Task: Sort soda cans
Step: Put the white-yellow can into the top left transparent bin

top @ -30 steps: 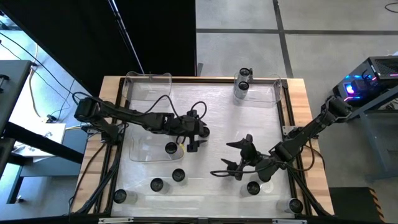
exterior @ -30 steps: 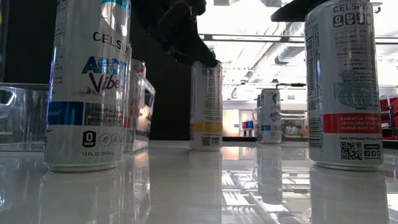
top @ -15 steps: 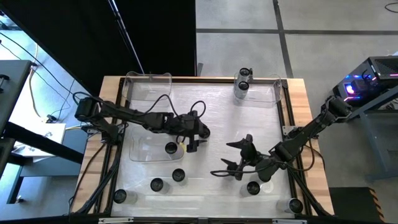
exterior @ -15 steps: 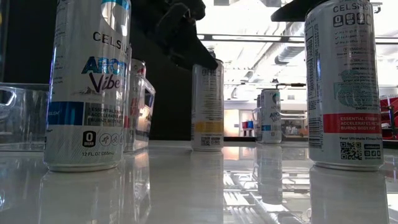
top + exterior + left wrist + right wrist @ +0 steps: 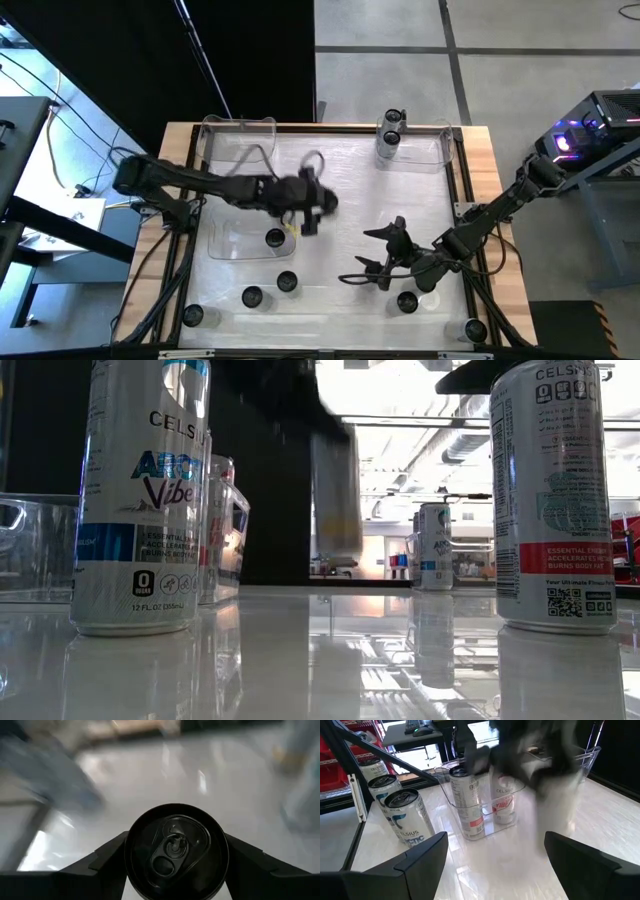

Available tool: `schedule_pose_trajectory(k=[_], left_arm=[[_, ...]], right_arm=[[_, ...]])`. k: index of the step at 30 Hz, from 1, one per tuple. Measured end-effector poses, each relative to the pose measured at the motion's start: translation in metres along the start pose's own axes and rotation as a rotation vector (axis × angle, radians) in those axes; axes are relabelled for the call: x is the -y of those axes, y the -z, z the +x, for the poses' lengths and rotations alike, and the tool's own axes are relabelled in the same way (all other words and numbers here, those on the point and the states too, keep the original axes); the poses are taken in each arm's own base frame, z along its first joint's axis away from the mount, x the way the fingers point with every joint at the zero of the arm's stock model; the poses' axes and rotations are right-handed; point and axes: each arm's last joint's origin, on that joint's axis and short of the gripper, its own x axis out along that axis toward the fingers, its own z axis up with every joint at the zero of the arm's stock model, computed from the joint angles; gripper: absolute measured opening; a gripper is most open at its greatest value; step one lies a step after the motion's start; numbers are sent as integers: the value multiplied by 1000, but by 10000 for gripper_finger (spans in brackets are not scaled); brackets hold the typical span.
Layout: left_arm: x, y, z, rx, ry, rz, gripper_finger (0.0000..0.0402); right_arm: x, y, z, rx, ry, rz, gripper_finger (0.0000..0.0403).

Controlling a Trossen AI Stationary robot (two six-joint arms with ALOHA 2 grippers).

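Low view: the yellow-banded can (image 5: 337,495) that stood on the bench (image 5: 320,660) half a second ago now hangs clear of it, motion-blurred, so the lift has started. Left wrist view shows the left gripper (image 5: 176,857) clenched on that can, one finger on each side of its dark top; high view puts it mid-bench, just beyond the clear tray (image 5: 232,240). Right gripper (image 5: 495,855) hasn't changed, jaws spread and empty near the front-right cans; next is likely a carry to a tray.
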Motion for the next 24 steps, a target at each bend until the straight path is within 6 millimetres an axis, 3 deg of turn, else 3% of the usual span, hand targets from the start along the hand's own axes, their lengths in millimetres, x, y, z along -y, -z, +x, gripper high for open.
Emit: schedule_pose_trajectory(k=[3,6,12,17,24], left_arm=[[-24,-18,-30,58,-85,-31,248],[-53,-24,-62,92,-149,-85,248],[-119,-11,-129,41,-470,-219,248],[-164,17,-147,-80,-618,-331,248],[-209,71,-134,-202,-692,-500,248]], right_arm=[[0,0,0,-1,-2,0,328],[0,0,0,0,0,-1,328],[0,0,0,4,6,-4,328],[0,0,0,10,17,-8,328],[0,0,0,11,18,-1,328]])
